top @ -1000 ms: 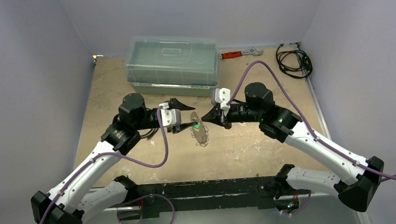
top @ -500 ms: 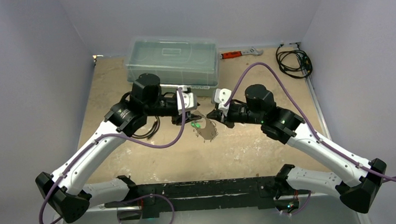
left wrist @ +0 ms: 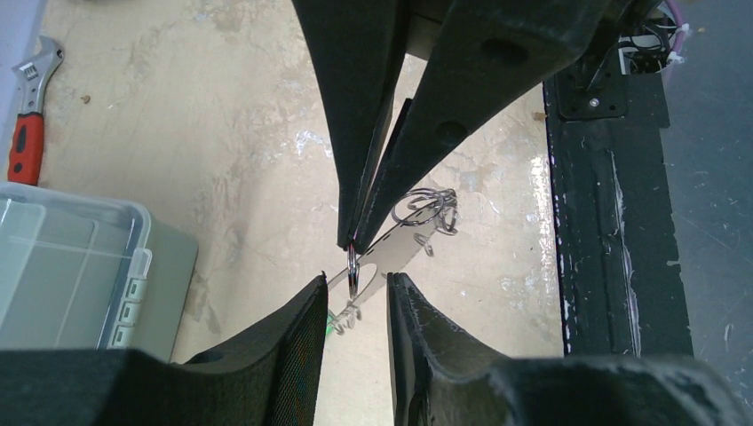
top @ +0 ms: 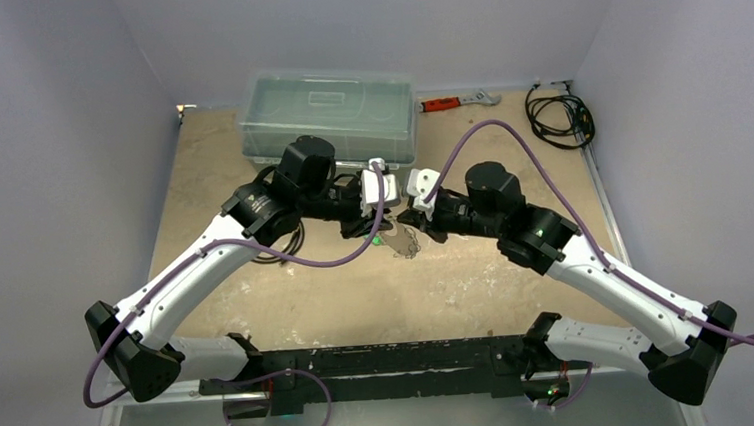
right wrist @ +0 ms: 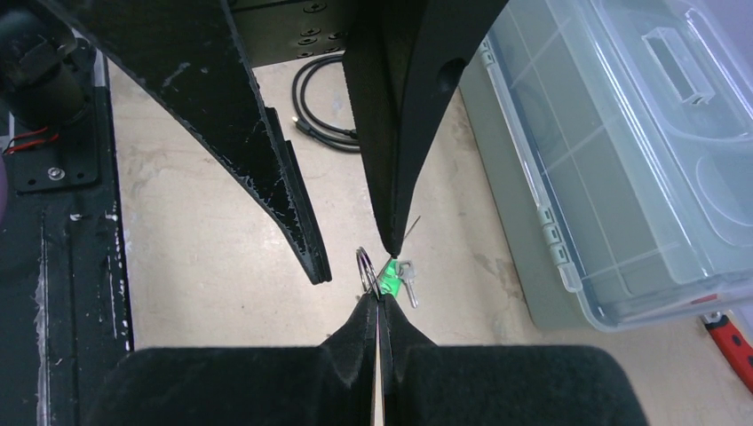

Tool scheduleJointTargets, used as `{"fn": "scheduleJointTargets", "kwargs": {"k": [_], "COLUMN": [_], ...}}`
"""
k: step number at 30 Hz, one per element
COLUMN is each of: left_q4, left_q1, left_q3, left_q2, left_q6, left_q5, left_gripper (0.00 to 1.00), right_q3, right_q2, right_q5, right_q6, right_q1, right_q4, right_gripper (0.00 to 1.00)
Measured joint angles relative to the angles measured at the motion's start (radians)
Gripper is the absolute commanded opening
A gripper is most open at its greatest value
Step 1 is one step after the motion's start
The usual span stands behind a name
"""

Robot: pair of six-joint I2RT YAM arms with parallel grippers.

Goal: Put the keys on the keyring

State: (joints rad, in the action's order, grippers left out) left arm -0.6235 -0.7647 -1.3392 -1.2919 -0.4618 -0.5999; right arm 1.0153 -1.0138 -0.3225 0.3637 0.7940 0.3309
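My right gripper (right wrist: 377, 302) is shut on the keyring, pinching the silver split ring. The silver split ring (right wrist: 364, 264) sticks up from its tips. In the left wrist view the right gripper (left wrist: 351, 241) comes down from the top, with the ring (left wrist: 352, 271) hanging below it and more wire loops (left wrist: 428, 209) at the tag's far end. My left gripper (left wrist: 357, 280) is open, one finger on each side of the ring, not touching it. The green-headed key (right wrist: 388, 277) and a silver key (right wrist: 408, 286) hang just beyond; the green key also shows from above (top: 379, 240).
A clear plastic box (top: 331, 111) stands at the back behind both grippers. A red-handled wrench (top: 450, 101) lies to its right and a black coiled cable (top: 559, 115) at the far right. Another black cable (right wrist: 324, 106) lies by the left arm. A black rail (top: 383, 358) runs along the front.
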Motion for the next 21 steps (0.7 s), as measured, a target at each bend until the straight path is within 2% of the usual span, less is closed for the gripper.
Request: {"fn": "scheduleJointTargets", "kwargs": {"k": [5,10,21], "left_q4": [-0.006,-0.007,-0.005], "left_q1": [-0.004,-0.006,-0.017], "left_q3": [-0.006,-0.013,-0.029], "left_q2": [-0.001,-0.012,-0.03], "left_q6": [0.006,0.006,0.006], "left_q5": [0.027,0.037,0.035], "left_gripper": [0.28,0.17,0.2], "right_q3": [0.0,0.0,0.0], "right_q2": [0.009,0.009,0.015], "right_q5": [0.013,0.022,0.037], "right_q6": [0.001,0.001,-0.001], "right_q1": [0.006,0.011,0.011], "right_q4": [-0.001,0.006,0.016], "right_gripper": [0.0,0.0,0.0]}}
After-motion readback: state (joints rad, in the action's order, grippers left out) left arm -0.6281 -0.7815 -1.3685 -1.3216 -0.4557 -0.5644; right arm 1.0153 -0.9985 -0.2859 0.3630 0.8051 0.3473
